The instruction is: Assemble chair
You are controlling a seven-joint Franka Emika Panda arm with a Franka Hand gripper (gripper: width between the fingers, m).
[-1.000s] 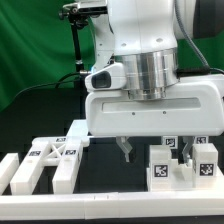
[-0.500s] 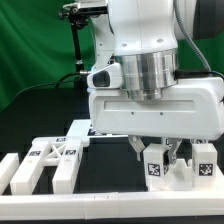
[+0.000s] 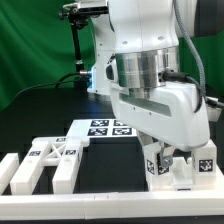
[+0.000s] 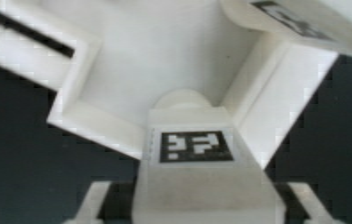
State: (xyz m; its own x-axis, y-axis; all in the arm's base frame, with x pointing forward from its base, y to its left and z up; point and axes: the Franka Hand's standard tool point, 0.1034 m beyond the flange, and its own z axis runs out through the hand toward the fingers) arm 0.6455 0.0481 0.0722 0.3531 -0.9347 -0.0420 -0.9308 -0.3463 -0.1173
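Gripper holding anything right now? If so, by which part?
Yes. The gripper is shut on a small tagged chair block, pinched by its two opposite sides, tag face showing between the jaws. Not lifted.

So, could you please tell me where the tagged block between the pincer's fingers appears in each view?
Exterior view: the tagged block sits low on the exterior view's right, inside the pincer.
Wrist view: the tagged block is centred and close up, its tag facing the camera.
Shared landmark: that black-and-white square tag on the block.
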